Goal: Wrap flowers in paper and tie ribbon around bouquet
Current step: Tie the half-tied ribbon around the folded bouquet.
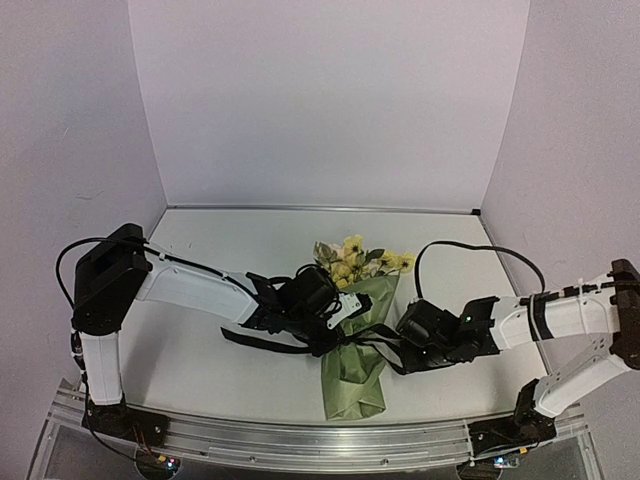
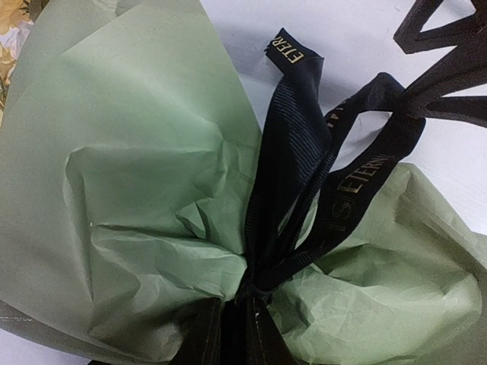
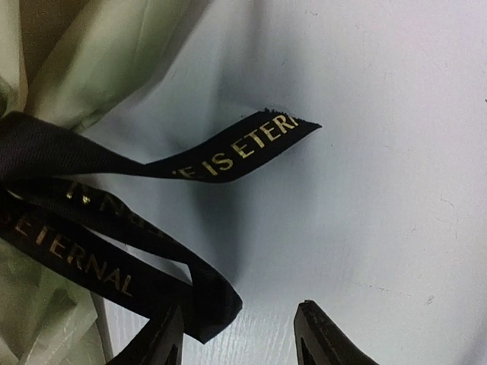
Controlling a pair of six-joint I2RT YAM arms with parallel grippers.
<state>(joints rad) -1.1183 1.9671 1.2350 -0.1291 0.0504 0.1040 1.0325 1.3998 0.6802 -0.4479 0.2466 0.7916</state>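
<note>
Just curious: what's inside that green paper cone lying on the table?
Pale yellow and cream flowers with green leaves poke out of the wide far end of the olive-green paper cone. Their stems are covered by the paper, cinched by a black lettered ribbon.

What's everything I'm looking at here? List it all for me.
artificial flowers: one small bunch, pale yellow and cream, poking from the paper's far end
crinkled wrapping paper: one cone, olive green, mid-table around the stems
black ribbon with gold lettering: one, black, gathered at the paper's narrow middle, ends loose
table: one, white, under everything
metal rail: one, silver, near edge
left claw: one, black, shut on the ribbon
right claw: one, black, open beside a ribbon end
</note>
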